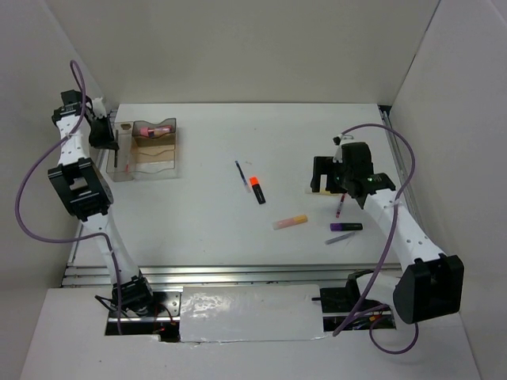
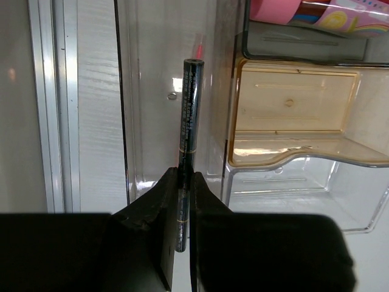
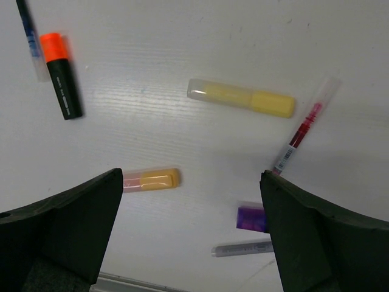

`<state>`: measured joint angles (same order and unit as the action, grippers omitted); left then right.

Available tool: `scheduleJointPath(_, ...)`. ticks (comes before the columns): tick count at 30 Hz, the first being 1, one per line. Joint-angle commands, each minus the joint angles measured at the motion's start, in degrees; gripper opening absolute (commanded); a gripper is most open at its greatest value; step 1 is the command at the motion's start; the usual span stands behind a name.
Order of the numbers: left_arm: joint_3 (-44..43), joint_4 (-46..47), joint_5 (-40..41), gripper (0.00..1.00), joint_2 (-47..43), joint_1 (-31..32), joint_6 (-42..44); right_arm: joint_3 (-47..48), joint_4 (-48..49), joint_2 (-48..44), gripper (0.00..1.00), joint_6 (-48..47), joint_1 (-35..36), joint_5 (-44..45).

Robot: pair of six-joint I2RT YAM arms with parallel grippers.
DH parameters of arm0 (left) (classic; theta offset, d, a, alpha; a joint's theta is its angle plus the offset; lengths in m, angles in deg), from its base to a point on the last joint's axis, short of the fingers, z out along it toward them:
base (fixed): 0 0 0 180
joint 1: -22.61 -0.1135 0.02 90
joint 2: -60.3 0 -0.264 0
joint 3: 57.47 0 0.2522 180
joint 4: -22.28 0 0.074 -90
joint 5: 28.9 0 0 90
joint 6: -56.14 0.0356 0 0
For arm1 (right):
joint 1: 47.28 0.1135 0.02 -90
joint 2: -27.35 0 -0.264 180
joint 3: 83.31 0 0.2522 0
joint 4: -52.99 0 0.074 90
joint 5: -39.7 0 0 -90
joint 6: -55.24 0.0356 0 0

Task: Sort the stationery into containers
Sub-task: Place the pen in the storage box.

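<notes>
My left gripper (image 2: pixel 182 176) is shut on a dark pencil (image 2: pixel 188 121), held over the narrow left compartment of the clear organiser tray (image 1: pixel 162 176). A pink-capped tube (image 2: pixel 316 12) lies in the tray's far compartment. My right gripper (image 3: pixel 191 176) hangs open above the table with nothing between its fingers. Below it lie a pale yellow stick (image 3: pixel 240 97), a thin red pen (image 3: pixel 301 134), a yellow-pink marker (image 3: pixel 152 180) and a purple marker (image 3: pixel 250 218). The orange-capped black highlighter (image 1: pixel 257 188) and a blue pen (image 1: pixel 240 172) lie mid-table.
A grey pen (image 3: pixel 243 248) lies near the purple marker. The tray's brownish middle compartment (image 2: pixel 292 103) holds nothing. White walls enclose the table on three sides, and a metal rail (image 1: pixel 238 273) runs along the near edge.
</notes>
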<state>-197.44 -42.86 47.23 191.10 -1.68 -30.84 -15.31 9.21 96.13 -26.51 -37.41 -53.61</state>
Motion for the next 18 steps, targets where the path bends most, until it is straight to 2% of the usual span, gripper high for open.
scheduleJointPath(1, -1.3, 1.5, 0.8, 0.14, 1.6, -0.3, 0.9, 1.9, 2.5, -2.5, 1.0, -0.8, 0.0, 3.1)
scheduleJointPath(3, -2.1, 1.2, 1.6, 0.18, 2.4, -0.1, 0.9, 2.8, 1.1, -2.4, 1.0, -5.2, 0.6, 1.7)
scheduleJointPath(5, -2.3, 1.1, 1.3, 0.23, 2.8, -0.1, 0.9, 8.0, -6.5, 1.9, 1.0, -7.6, 1.0, -1.8)
scheduleJointPath(8, -1.4, 2.2, 0.3, 0.45, 1.9, -0.1, 0.5, 12.7, -11.7, 7.5, 1.0, -9.8, 1.0, -3.5)
scheduleJointPath(12, -1.2, 2.9, -1.4, 0.69, 0.3, -0.1, 0.0, 12.7, -9.9, 6.1, 1.0, -8.5, 0.9, -2.2)
scheduleJointPath(14, -0.6, 3.5, -2.0, 0.74, -1.4, -0.1, 0.2, 12.2, -7.5, 2.9, 1.0, -8.3, 0.9, -0.9)
scheduleJointPath(18, 1.7, 4.3, -4.1, 0.75, -5.3, -0.1, 0.5, 11.8, -2.6, -4.7, 1.0, -10.2, 0.9, 3.1)
